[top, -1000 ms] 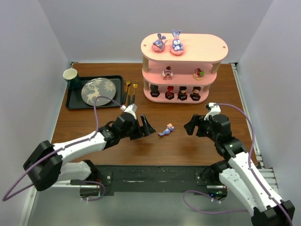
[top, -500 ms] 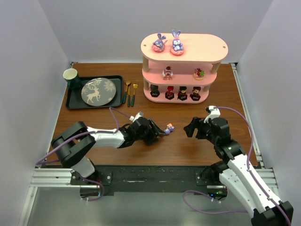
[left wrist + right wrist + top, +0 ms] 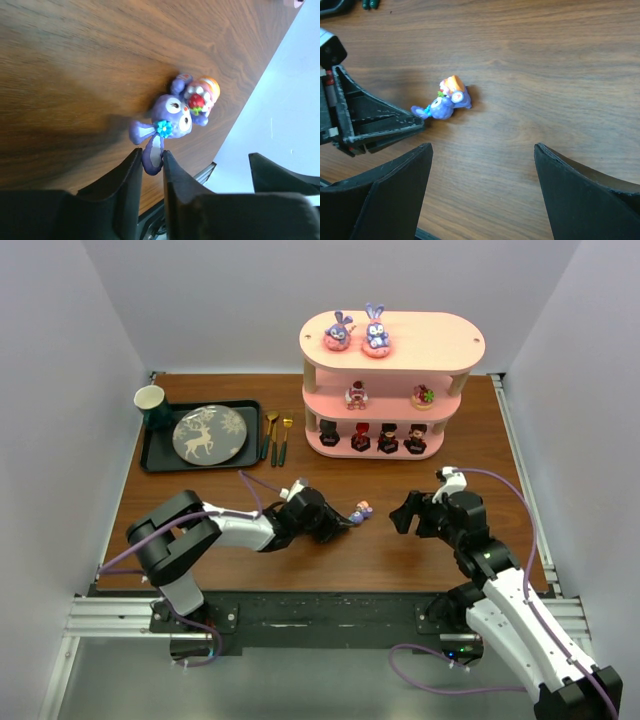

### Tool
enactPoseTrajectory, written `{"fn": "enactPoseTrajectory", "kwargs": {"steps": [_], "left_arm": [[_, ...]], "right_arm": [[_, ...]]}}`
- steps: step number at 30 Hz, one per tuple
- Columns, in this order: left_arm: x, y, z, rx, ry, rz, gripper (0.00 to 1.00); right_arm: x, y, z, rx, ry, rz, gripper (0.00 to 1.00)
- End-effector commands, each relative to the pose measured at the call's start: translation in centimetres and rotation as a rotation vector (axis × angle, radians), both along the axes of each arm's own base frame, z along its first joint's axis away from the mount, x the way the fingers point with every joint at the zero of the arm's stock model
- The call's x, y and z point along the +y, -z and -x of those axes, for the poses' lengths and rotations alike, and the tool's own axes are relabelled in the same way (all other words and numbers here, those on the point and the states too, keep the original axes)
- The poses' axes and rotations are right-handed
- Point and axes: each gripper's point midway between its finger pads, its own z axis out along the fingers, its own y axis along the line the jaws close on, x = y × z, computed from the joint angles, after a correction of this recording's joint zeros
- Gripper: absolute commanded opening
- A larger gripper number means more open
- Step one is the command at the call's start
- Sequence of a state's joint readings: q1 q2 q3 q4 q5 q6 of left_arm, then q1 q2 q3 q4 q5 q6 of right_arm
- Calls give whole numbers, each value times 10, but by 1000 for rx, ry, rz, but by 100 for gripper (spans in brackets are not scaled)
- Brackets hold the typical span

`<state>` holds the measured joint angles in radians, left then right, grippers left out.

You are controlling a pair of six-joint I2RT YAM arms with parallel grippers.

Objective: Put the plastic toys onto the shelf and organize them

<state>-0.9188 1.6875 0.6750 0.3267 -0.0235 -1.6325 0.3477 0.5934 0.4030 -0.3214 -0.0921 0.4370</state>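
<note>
The purple bunny toy (image 3: 172,117) lies on its side on the surface (image 3: 330,480), nearer than the shelf (image 3: 445,352). The left pincer (image 3: 151,152) is closing on 1 thin ear; the right pincer (image 3: 482,147) stands apart. The toy is probably light, hard, slick plastic, so its body would give a surer hold.

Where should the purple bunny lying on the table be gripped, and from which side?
By a long ear, coming low from the left: the bunny toy lies on its side, ears stretched toward the left hand, whose fingers flank one ear.
</note>
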Motion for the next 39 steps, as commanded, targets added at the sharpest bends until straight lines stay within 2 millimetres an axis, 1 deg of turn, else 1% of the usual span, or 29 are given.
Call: {"fn": "enactPoseTrajectory", "kwargs": {"steps": [1, 2, 4, 5, 7, 8, 9, 11, 12, 13, 14, 15, 16, 17, 18, 19, 20, 21, 22, 24, 25, 27, 28, 29, 30, 31, 35, 38, 39], "left_arm": [[-5, -5, -9, -31, -23, 7, 21], [-4, -5, -10, -34, -25, 3, 15], [-1, -2, -9, -48, -16, -17, 9], [0, -3, -9, -56, -8, -23, 1], [4, -1, -8, -93, 33, -72, 0], [5, -5, -10, -116, 50, -82, 0], [9, -1, -7, -115, 73, -122, 0], [11, -10, -14, -196, 145, -184, 0], [19, -3, -10, -185, 186, -256, 0], [16, -15, -19, -256, 248, -304, 0], [17, -20, -20, -282, 288, -342, 0], [32, -11, -16, -255, 326, -444, 0], [30, -26, -23, -319, 378, -493, 0], [34, -32, -24, -340, 403, -529, 0], [44, -32, -21, -330, 430, -591, 0], [45, -48, -27, -385, 456, -617, 0], [48, -54, -28, -404, 473, -638, 0], [55, -54, -25, -399, 502, -675, 0], [55, -66, -28, -440, 534, -696, 0], [60, -70, -20, -444, 606, -728, 0], [58, -76, -20, -469, 650, -739, 0], [63, -78, -13, -448, 710, -758, 0], [61, -84, -12, -471, 742, -759, 0], [62, -86, -10, -470, 759, -759, 0], [65, -87, -6, -457, 784, -761, 0], [63, -92, -6, -470, 800, -759, 0], [62, -110, 1, -488, 833, -732, 0], [59, -125, 6, -513, 839, -690, 0], [57, -129, 7, -517, 845, -673, 0]], "right_arm": [[7, -8, -1, -32, -34, -24, 86], [7, -9, -1, -32, -39, -25, 86], [11, -10, 0, -34, -63, -30, 86], [16, -10, 3, -26, -92, -42, 86], [21, -12, 4, -31, -130, -45, 86], [24, -11, 6, -19, -154, -51, 86], [26, -13, 7, -21, -167, -53, 86], [30, -14, 9, -23, -204, -52, 86], [34, -17, 11, -32, -249, -51, 85], [35, -18, 12, -33, -262, -46, 85], [37, -19, 13, -37, -275, -46, 85], [39, -21, 13, -38, -287, -51, 85], [42, -24, 13, -49, -299, -60, 85], [43, -25, 12, -52, -303, -61, 84], [43, -26, 10, -59, -297, -61, 84], [45, -27, 10, -58, -301, -60, 83], [47, -27, 9, -56, -298, -63, 82], [49, -30, 8, -60, -299, -67, 82], [52, -29, 8, -53, -307, -71, 82], [62, -36, 8, -76, -337, -87, 81], [69, -36, 11, -85, -364, -79, 81], [79, -40, 11, -138, -405, -47, 81], [90, -41, 17, -161, -453, -31, 81], [92, -39, 16, -176, -460, -3, 81], [98, -44, 14, -237, -498, 22, 82], [106, -47, 19, -272, -540, 33, 82], [121, -53, 14, -427, -626, 122, 84], [134, -58, 12, -489, -657, 135, 84], [139, -62, 11, -545, -685, 152, 84]]}}
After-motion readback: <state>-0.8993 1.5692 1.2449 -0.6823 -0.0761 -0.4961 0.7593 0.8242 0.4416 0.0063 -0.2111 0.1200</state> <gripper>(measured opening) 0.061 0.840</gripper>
